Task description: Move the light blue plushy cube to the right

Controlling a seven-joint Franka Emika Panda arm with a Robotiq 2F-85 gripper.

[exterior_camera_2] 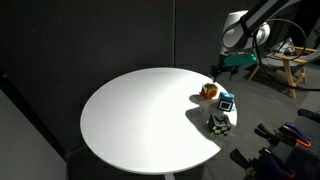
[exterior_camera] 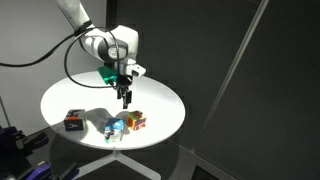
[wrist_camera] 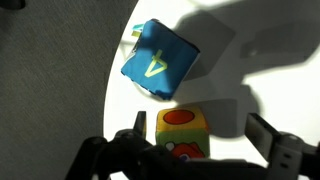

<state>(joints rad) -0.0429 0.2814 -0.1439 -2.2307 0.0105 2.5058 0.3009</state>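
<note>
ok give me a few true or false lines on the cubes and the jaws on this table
1. Three cubes sit on the round white table. True.
2. The jaws are shut on the light blue cube. False: they stand open and empty, above the table.
3. In both exterior views the light blue cube lies between the black cube and the orange cube. True.
4. The black cube is stacked on the orange cube. False: it rests on the table itself, off to one side of the other two.
</note>
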